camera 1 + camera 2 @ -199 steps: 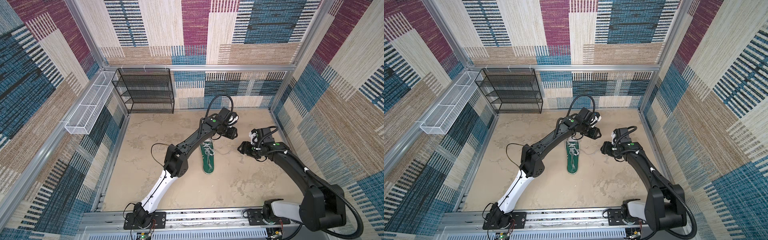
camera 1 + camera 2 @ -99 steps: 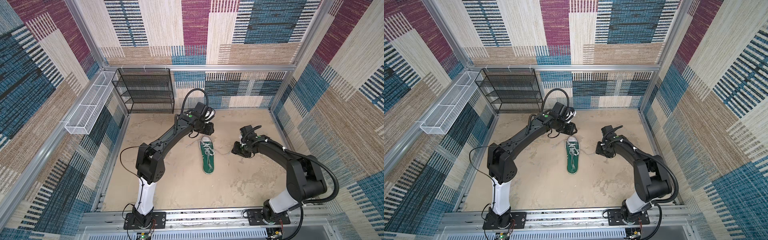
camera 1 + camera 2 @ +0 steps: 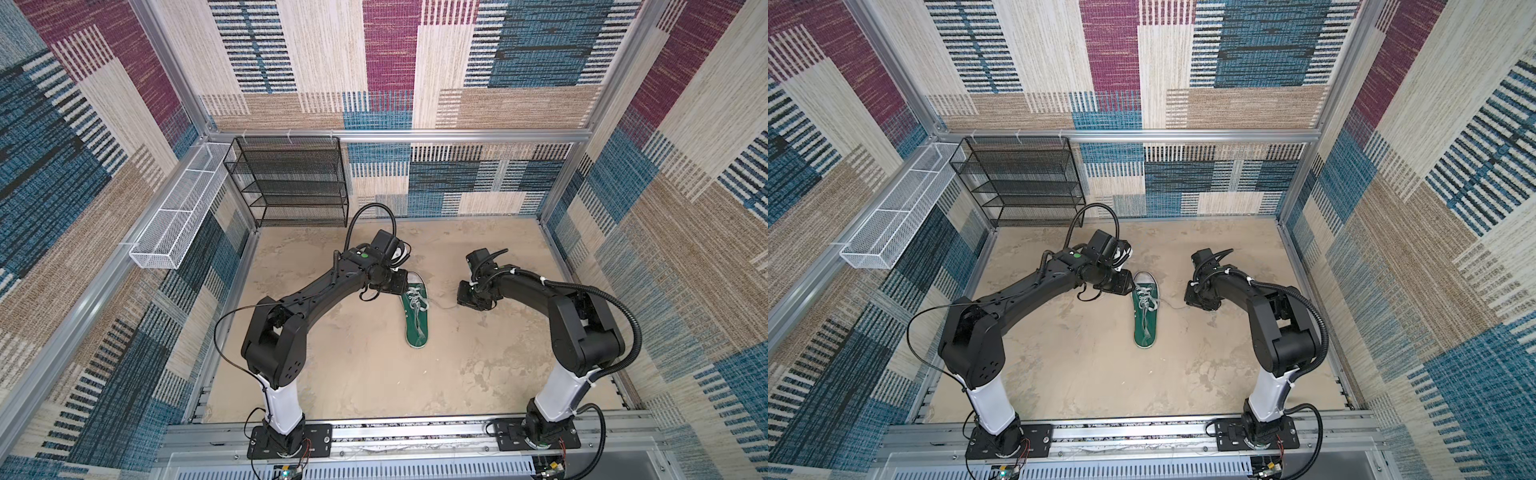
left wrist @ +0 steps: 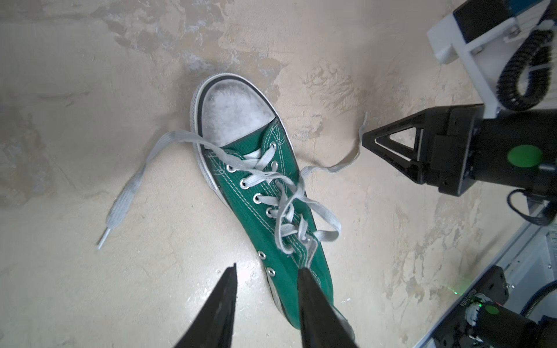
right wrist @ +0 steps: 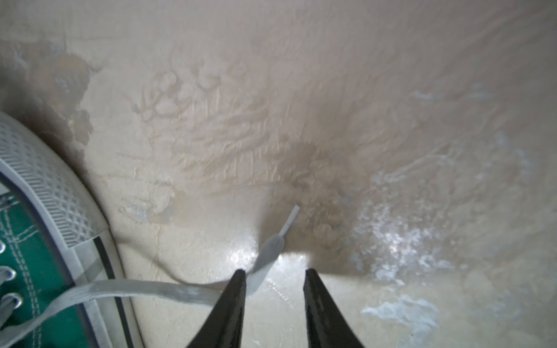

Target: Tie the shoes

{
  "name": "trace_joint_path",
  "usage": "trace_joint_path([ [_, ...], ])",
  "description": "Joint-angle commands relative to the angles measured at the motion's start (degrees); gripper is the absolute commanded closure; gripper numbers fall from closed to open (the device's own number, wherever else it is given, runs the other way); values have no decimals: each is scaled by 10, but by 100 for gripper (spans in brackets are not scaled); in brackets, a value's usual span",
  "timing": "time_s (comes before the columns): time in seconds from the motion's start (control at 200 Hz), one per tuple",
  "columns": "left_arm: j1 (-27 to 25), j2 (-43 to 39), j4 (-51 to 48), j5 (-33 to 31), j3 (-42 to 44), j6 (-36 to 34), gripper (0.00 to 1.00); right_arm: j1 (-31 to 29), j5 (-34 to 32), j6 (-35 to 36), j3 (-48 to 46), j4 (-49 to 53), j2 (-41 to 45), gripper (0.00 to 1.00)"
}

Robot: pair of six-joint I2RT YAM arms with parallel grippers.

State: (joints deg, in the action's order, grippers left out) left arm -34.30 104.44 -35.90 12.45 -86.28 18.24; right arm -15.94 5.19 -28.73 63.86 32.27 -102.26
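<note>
Where the left wall carries its rail, a white wire basket (image 3: 174, 224) hangs, divided into compartments. A black mesh rack (image 3: 291, 183) stands on the desk (image 3: 353, 374) in the far left corner, against the far wall.

The green sneaker (image 3: 415, 311) lies mid-desk, sole down, toe cap (image 4: 232, 114) far and heel near, between the two arms.

The left gripper (image 4: 268, 280) is released: its jaws stand apart above the sneaker's left edge, grasping nothing. Neither finger touches the canvas.

The right gripper (image 5: 272, 278) sits low over the desk, right of the sneaker, jaws likewise apart. The right lace (image 5: 271, 247) runs from the eyelets across the desk and passes between the fingertips, unclamped.

The left lace (image 4: 129, 192) trails loose on the desk beside the toe cap. In both top views the left gripper body covers that lace. In the left wrist view a finger partly hides the heel, and the right wrist view blurs the desk surface.
</note>
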Motion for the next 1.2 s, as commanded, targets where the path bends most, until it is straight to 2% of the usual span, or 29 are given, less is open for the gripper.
trace_joint_path([
  [0.0, 1, -5, 17, 5, 3, 6, 63, -1, -10, 6, 15, -14, -14, 65],
  [0.215, 5, -5, 13, 2, 3, 6, 63, -16, -40, 17, 45, 15, -49, 69],
  [0.491, 13, -10, 17, 7, 10, 10, 63, -27, -86, -3, 59, 58, -10, 60],
  [0.601, 18, -10, 18, 10, 14, 5, 63, -28, -64, 13, 60, 62, 2, 59],
  [0.686, 22, -10, 16, 14, 16, 3, 63, -27, -62, 20, 74, 104, -3, 59],
  [0.806, 29, -19, 28, 18, 32, 3, 63, -28, -13, 5, 62, 84, 8, 60],
  [1.042, 38, -31, 27, 26, 47, -2, 63, -30, -20, 3, 76, 75, -35, 67],
  [1.197, 46, -41, 31, 25, 61, 0, 63, -31, -40, 2, 81, 73, -59, 68],
])
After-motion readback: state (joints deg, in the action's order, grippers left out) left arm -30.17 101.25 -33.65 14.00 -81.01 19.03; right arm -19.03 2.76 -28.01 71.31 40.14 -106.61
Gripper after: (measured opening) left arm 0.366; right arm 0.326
